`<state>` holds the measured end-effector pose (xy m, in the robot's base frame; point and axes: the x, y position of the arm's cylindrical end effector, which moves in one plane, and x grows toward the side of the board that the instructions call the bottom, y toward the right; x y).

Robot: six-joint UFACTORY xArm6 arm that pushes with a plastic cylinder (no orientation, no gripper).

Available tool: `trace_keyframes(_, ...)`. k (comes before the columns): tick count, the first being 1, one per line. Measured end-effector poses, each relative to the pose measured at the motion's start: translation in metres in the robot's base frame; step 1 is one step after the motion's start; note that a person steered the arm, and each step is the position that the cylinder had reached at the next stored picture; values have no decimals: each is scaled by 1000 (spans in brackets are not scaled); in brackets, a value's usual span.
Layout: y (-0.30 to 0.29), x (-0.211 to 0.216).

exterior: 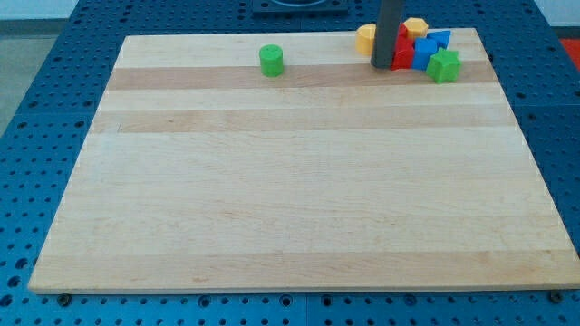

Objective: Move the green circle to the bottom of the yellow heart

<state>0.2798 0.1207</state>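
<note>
The green circle is a short green cylinder near the board's top edge, left of centre. The yellow heart lies at the top right, partly hidden behind my rod. My tip touches the board just below and right of the yellow heart, well to the right of the green circle. The rod is dark and upright.
A tight cluster sits at the top right: a yellow hexagon, a red block, a blue block, another blue block and a green star. The wooden board lies on a blue perforated table.
</note>
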Motion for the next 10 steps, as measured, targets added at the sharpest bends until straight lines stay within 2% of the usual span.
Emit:
trace_keyframes(1,-42,54)
trace_keyframes(2,-139,75)
trace_keyframes(3,-239,40)
trace_keyframes(4,-268,-8)
trace_keyframes(5,-254,-27)
trace_keyframes(6,-229,-17)
trace_keyframes(7,-228,-5)
trace_keyframes(10,-116,-18)
